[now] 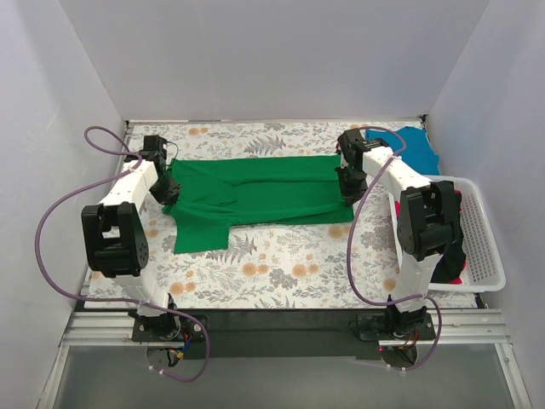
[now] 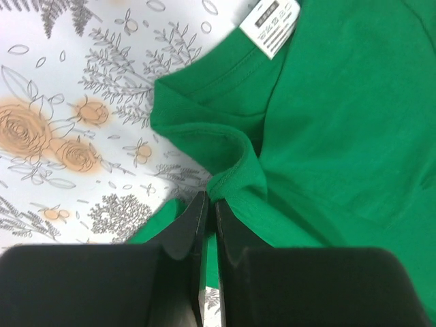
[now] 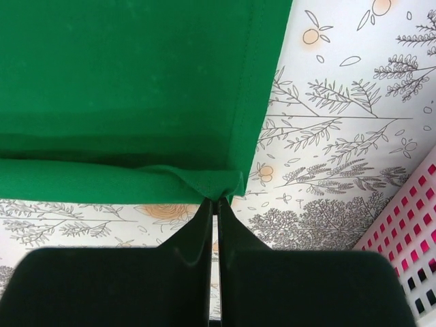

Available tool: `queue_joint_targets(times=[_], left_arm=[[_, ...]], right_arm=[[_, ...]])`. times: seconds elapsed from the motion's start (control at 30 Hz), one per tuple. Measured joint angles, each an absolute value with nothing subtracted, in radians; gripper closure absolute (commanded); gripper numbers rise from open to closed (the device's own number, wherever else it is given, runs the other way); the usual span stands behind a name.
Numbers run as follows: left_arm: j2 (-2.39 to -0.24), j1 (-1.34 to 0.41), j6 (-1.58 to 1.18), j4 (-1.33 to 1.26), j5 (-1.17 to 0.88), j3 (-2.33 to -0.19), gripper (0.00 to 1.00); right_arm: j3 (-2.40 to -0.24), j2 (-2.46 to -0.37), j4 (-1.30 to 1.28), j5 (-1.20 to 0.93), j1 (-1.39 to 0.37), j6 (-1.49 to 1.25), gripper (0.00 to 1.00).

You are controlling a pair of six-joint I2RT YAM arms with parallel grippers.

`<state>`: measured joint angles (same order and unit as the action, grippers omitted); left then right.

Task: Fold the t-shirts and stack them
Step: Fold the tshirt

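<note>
The bright green t-shirt [image 1: 255, 198] lies across the flowered table, partly folded lengthwise, with one sleeve hanging toward the front left. My left gripper [image 1: 169, 194] is shut on the green t-shirt's collar end [image 2: 235, 178]; the white label [image 2: 271, 26] shows near it. My right gripper [image 1: 348, 192] is shut on the green t-shirt's hem corner [image 3: 214, 184]. A teal-blue t-shirt [image 1: 415, 145] lies folded at the back right corner. Red-pink and black t-shirts [image 1: 454, 264] sit in the white basket [image 1: 484, 247].
The white slotted basket stands at the right edge, its corner also in the right wrist view [image 3: 409, 231]. White walls close in the table on the left, back and right. Purple cables loop beside both arms.
</note>
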<state>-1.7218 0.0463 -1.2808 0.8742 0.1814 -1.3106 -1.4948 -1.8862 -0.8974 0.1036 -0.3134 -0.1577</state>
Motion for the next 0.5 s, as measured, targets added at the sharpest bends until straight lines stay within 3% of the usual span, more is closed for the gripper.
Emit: queue_joint_targets(times=[0.5], left_arm=[[-1.858, 0.079, -1.288, 0.852, 0.144, -1.438, 1.00]], right_arm=[[-1.605, -1.959, -0.890, 0.106, -0.255, -0.154, 0.99]])
